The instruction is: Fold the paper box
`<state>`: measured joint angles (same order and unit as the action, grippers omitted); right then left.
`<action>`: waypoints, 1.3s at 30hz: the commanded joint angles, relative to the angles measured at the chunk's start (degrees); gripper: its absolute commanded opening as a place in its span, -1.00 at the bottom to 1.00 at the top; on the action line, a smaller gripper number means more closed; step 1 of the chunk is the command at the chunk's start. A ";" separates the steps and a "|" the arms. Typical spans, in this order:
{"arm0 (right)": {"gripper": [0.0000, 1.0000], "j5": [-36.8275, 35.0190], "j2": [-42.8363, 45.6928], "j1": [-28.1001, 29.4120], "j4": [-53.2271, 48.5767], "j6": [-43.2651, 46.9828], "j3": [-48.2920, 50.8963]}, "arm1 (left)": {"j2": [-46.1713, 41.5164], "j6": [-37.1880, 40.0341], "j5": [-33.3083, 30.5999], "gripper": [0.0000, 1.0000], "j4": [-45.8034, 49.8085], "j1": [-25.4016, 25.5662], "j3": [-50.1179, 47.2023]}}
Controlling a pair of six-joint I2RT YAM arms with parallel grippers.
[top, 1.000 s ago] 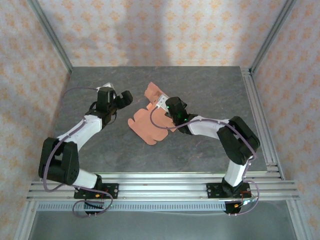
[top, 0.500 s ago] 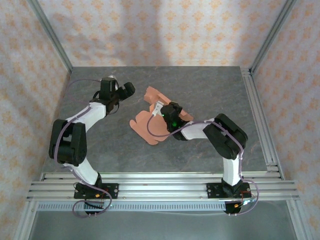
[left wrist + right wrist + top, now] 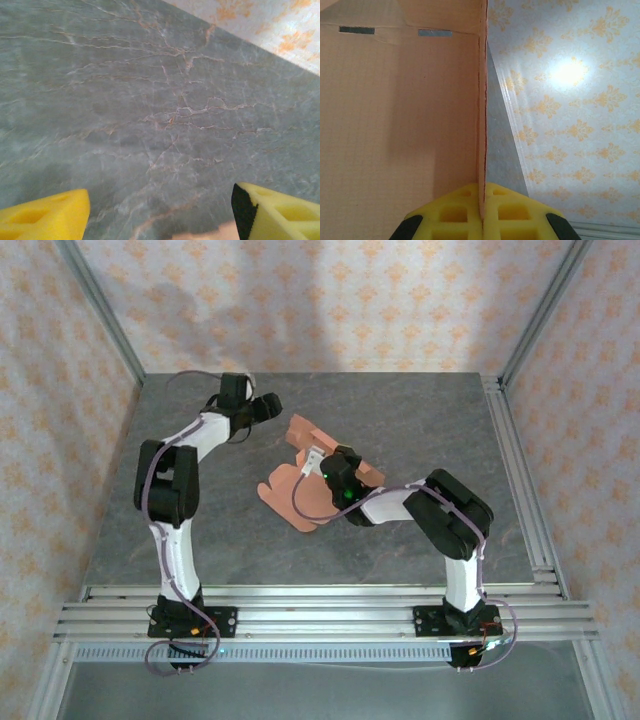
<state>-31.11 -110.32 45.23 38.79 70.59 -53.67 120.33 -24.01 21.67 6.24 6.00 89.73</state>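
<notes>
1. R gripper [image 3: 482,214] is pinching the paper box [image 3: 395,110] by its edge, yellow pads [image 3: 454,212] closing tight on the card.
2. Two dark slots [image 3: 356,30] are showing near the panel's top.
3. Grey table [image 3: 499,150] strip & patterned wall [image 3: 570,125] are showing at right.

The middle of the paper box [image 3: 288,492] is covered by the right hand [image 3: 318,460] from above, the sheet is cropped top and left at the right wrist, and the fingers [image 3: 45,217] of the left hand [image 3: 160,215] are cut off below.
</notes>
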 commanded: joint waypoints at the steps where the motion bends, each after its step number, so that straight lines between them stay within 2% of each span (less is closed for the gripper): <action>1: -1.00 0.85 0.95 0.60 -0.88 -1.40 0.76 | 5.22 3.70 3.90 0.39 9.12 -0.14 8.36; 4: -1.00 1.19 1.27 0.87 -2.11 -2.52 0.80 | 11.06 5.65 4.86 0.25 15.75 -0.16 17.33; 8: -1.00 1.47 1.71 0.99 -2.82 -3.15 0.68 | 20.43 9.09 10.31 0.14 29.49 -0.11 31.84; 14: -1.00 2.45 1.73 1.00 -3.66 -2.86 0.12 | 22.82 12.51 21.12 0.02 32.91 0.35 33.51; 21: -1.00 2.46 1.76 0.65 -3.70 -2.65 -0.38 | 14.77 14.42 26.66 0.05 27.28 0.74 22.28; 27: -1.00 2.39 1.47 0.65 -3.82 -2.99 -0.53 | 7.38 13.18 27.05 0.08 19.46 1.29 10.14; 31: -1.00 2.20 0.96 0.65 -4.07 -2.99 -0.89 | 2.55 9.38 23.69 0.06 9.52 1.30 0.47; 35: -1.00 2.20 0.96 0.65 -4.58 -3.74 -1.08 | -2.21 5.05 23.20 0.07 -3.93 1.83 -9.89; 39: -1.00 2.37 0.98 0.65 -4.47 -4.03 -0.87 | -4.03 3.40 23.77 0.11 -10.49 1.92 -14.97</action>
<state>-29.10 -110.30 45.71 36.51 67.72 -53.65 118.56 -18.09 45.80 5.67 7.16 76.79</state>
